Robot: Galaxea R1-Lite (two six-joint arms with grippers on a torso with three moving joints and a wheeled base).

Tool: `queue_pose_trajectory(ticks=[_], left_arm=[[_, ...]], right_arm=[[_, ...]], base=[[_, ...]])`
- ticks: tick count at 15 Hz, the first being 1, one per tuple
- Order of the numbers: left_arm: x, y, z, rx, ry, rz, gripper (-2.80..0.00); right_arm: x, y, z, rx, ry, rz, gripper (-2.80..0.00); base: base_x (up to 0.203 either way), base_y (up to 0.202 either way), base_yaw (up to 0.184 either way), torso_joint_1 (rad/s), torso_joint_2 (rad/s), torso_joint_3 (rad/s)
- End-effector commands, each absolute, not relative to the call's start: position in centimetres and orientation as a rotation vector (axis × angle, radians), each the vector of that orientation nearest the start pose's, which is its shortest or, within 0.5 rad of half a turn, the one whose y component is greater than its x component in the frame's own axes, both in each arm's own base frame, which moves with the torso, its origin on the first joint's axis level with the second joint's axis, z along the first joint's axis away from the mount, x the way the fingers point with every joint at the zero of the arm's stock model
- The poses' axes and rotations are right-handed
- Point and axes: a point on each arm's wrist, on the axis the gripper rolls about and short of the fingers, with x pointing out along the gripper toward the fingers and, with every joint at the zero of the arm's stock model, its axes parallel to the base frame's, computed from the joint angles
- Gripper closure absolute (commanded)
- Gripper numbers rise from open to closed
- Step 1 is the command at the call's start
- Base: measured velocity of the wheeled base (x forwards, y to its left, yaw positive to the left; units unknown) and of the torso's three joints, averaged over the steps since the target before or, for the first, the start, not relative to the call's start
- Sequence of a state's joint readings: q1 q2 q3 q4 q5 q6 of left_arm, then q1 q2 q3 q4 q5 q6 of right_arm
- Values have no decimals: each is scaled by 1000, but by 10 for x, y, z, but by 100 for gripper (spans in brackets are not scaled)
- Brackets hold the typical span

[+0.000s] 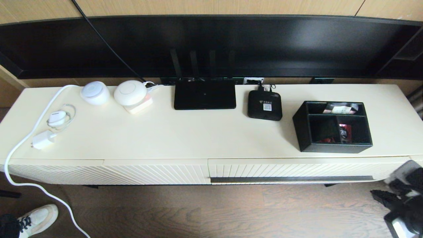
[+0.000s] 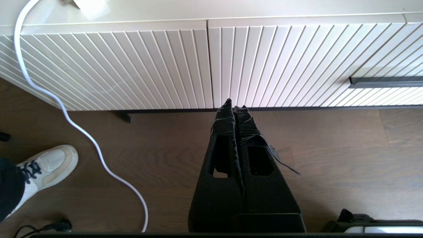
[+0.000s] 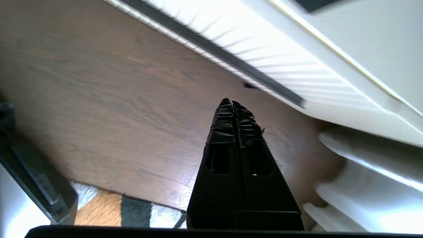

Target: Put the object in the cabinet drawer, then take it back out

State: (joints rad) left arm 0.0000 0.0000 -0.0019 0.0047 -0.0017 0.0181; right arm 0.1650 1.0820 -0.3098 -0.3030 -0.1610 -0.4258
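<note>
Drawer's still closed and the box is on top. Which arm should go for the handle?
Right. The right hand sits by the handle's right end, below the box. The left hand faces the drawer front farther left.

the right gripper [image 3: 232, 103] is hanging low at the right edge of the head view [image 1: 376, 195], its two black tape-wrapped fingers [image 3: 224, 119] pressing flat against each other with no gap and nothing between them, tips pointing leftward in that view. the right arm is showing only as a dark blurred mass at the right edge. the left gripper [image 2: 235, 106] is sitting low and pointing forward, its fingers [image 2: 226, 115] likewise pressing together and holding nothing; it is showing in its own wrist view only.
</note>
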Motion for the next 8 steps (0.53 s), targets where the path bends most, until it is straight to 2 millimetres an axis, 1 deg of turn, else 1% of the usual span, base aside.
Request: queue_pose_trajectory(ticks=[1, 2, 4, 6, 8], left_arm=[[-23, 0, 75, 18, 3, -2, 0], [-23, 0, 75, 18, 3, -2, 0], [-23, 0, 75, 18, 3, -2, 0], [-23, 0, 76, 18, 2, -2, 0], [-23, 0, 76, 18, 2, -2, 0]], right_arm=[[82, 8, 172, -468, 279, 30, 0], [63, 4, 175, -457, 225, -8, 0], [25, -2, 173, -435, 141, -83, 0], [-9, -5, 160, -380, 79, -133, 0], [-32, -5, 138, -300, 81, -164, 0]], base=[[0, 0, 0, 0, 0, 0], [0, 0, 0, 0, 0, 0], [0, 0, 0, 0, 0, 0], [0, 0, 0, 0, 0, 0], [0, 0, 0, 0, 0, 0]])
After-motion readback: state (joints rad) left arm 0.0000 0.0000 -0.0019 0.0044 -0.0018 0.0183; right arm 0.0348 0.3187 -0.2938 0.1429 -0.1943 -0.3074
